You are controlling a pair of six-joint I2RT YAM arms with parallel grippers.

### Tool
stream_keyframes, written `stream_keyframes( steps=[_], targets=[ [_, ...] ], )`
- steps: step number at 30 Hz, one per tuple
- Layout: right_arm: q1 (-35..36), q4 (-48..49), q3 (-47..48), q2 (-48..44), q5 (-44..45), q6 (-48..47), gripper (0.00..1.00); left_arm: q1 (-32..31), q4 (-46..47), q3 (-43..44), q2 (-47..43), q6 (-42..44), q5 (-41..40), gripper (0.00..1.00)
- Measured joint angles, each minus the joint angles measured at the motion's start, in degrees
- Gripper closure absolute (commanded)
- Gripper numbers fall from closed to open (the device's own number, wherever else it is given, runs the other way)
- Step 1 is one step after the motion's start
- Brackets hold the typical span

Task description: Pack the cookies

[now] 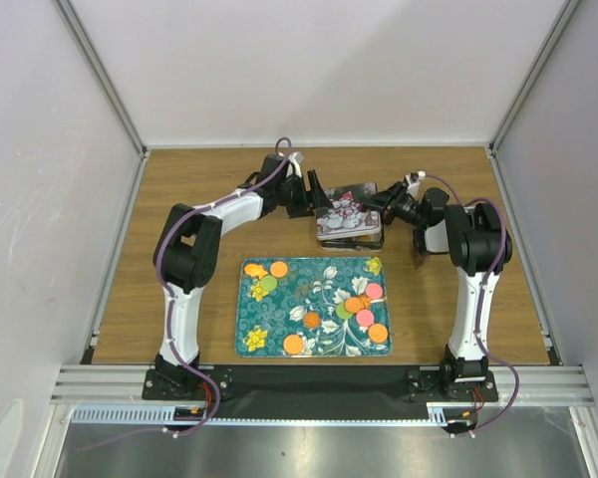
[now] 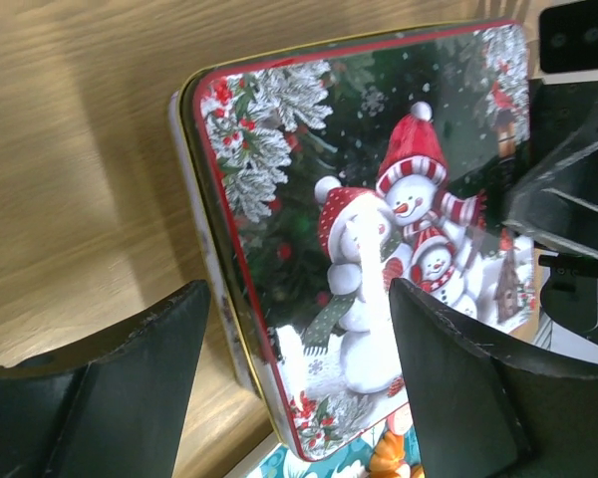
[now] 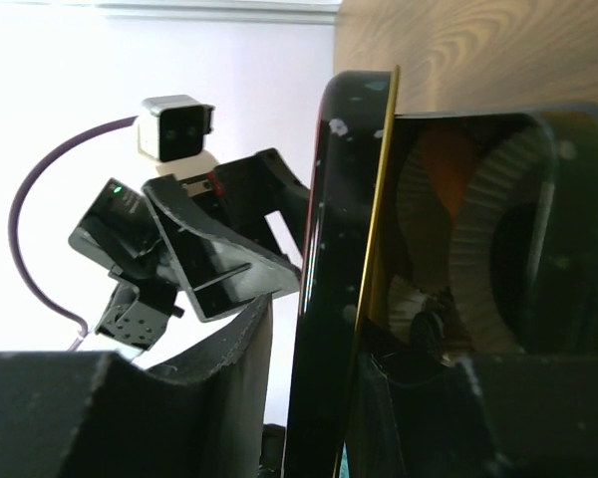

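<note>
The cookies lie on the teal flowered tray (image 1: 314, 329): orange discs (image 1: 279, 269) (image 1: 293, 345), two green ones (image 1: 267, 284), pink ones (image 1: 374, 291). An orange cookie (image 2: 394, 453) also shows in the left wrist view. Behind the tray stands a tin with a snowman lid (image 1: 347, 214) (image 2: 379, 229). My left gripper (image 1: 314, 194) (image 2: 297, 289) is open, its fingers astride the tin's left end. My right gripper (image 1: 381, 204) (image 3: 364, 334) is open at the tin's right end. The lid's gold-rimmed edge (image 3: 344, 249) stands between its fingers, with a gap to one finger. The lid sits ajar.
Pleated paper cups (image 3: 498, 249) show inside the tin under the raised lid edge. Bare wooden table (image 1: 199, 199) lies left of the tin. White walls close in the back and sides. The two grippers face each other closely across the tin.
</note>
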Motion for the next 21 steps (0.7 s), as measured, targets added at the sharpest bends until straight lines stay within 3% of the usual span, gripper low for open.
stream_keyframes(
  steps=[21],
  targets=[
    [-3.0, -21.3, -3.4, -9.4, -0.4, -16.2, 0.58, -2.1, -5.2, 6.6, 4.2, 1.6, 0.3, 0.22]
  ],
)
